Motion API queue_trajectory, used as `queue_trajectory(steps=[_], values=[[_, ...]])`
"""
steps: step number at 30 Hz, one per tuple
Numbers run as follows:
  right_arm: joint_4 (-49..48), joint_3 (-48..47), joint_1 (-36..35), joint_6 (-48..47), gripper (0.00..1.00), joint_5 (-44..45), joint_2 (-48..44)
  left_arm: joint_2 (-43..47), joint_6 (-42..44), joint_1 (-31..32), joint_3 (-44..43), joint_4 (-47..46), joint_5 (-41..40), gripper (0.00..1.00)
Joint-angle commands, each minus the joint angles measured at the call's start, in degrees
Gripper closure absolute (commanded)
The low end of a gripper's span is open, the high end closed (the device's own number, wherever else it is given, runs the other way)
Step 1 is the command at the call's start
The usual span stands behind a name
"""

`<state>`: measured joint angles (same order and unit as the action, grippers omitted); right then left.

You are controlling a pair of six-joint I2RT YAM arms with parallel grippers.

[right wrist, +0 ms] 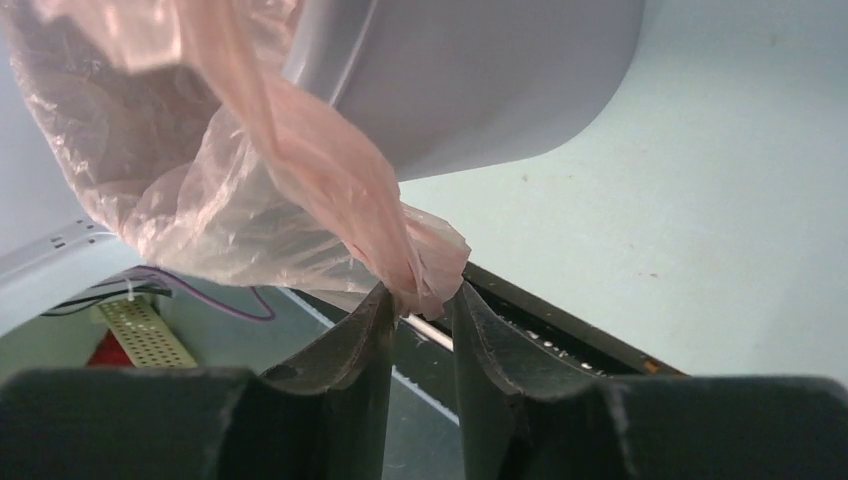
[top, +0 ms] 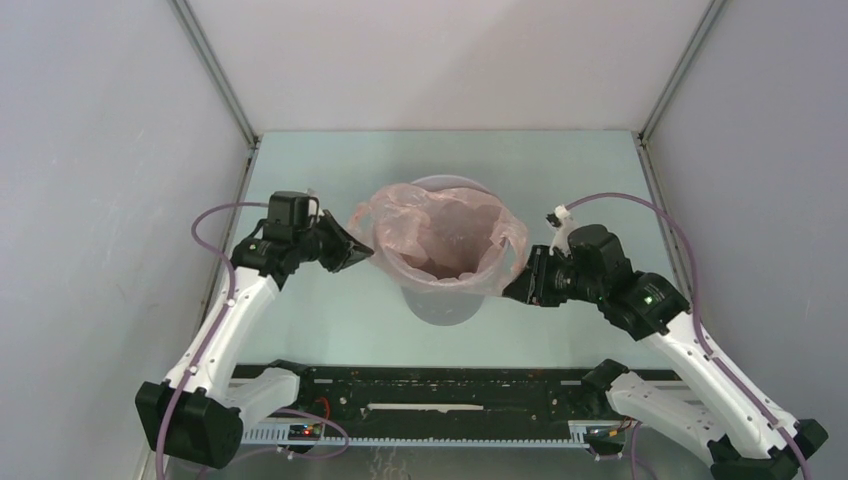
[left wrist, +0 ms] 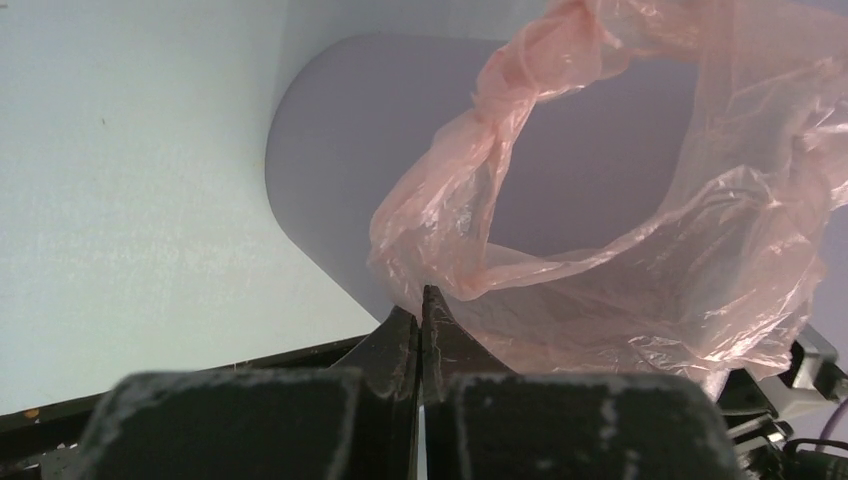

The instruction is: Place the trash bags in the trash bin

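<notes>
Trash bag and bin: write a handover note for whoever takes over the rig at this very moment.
Left gripper: shut on the trash bag's left rim.
Right gripper: jaws parted, the bag's right corner lying between the tips.
Bag: open over the trash bin, sagging inside.
Done: bag spread across the bin's mouth.
Left to do: probably release both sides and withdraw.
</notes>
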<state>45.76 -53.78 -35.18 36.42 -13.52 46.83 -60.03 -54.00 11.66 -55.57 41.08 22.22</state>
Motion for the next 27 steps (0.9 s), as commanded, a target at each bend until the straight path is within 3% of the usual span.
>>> queue_trajectory(steps=[1,7,9,13,17,19,23,27], values=[[2.24,-1.73,-0.37,-5.83,0.64,3.25,-4.81,1.85,0.73,0.73,3.07,-1.04,-0.14,1.00],[3.81,-6.10,-0.22,-4.25,0.43,2.64,-5.75,2.86,2.64,0.74,4.53,0.14,-1.29,1.00],[5.20,-10.48,-0.42,-8.91,0.35,1.41,-5.02,1.84,3.36,0.73,3.23,0.58,-0.36,0.99],[12.48,-24.19,0.23,-17.81,0.16,9.86,0.13,2.33,4.33,0.82,2.30,1.99,0.22,0.96],[13.23,-34.72,0.92,-20.93,0.14,9.25,9.40,2.53,4.35,0.82,2.25,0.92,1.46,0.92],[14.60,-39.12,0.77,-19.43,0.14,12.95,13.46,1.65,4.25,0.90,1.38,0.93,2.25,0.90],[12.48,-41.45,3.86,-16.50,0.14,11.68,18.15,1.41,4.38,1.08,0.10,0.67,2.14,0.87],[8.95,-43.47,4.16,-20.26,0.17,10.19,22.51,1.24,4.60,1.22,-0.02,0.60,2.13,0.87]])
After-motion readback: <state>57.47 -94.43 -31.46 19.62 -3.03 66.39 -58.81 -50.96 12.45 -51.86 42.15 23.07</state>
